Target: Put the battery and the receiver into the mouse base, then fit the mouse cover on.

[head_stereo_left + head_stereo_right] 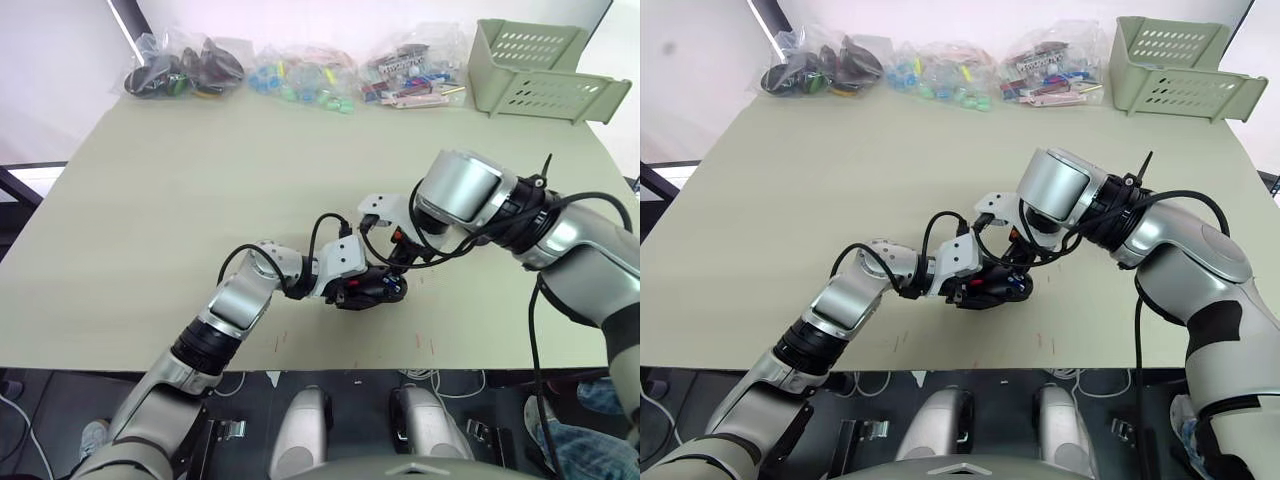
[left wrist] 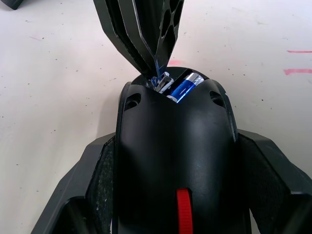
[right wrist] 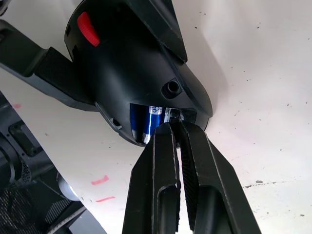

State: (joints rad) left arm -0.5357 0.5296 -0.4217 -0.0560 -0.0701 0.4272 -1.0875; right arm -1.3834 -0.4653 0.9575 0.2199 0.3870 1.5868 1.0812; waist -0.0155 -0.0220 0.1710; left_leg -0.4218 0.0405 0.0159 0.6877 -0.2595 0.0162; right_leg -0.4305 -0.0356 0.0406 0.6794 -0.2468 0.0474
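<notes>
Mouse base: the mouse base (image 2: 170, 161), black with a red patch, is held at the near middle of the table between both arms.
Battery: the battery (image 3: 146, 122), blue with a silvery end, is seated in the base's open recess.
Receiver: a small silvery part (image 2: 162, 82) is seen beside the battery at the right fingertips; whether it is the receiver cannot be told.
Surroundings: clear bags of small parts (image 1: 300, 72) are lined along the far edge, and a green basket (image 1: 545, 68) lies at the far right corner, well apart from the base.
Surface: a pale table (image 1: 180, 200) with faint red marks near the front edge.
Left gripper: the left gripper (image 1: 372, 287) is closed on the mouse base from both sides.
Right gripper: the right gripper (image 3: 174, 127) is narrowed to a thin slit, tips at the recess edge beside the battery; a grasp cannot be told.
</notes>
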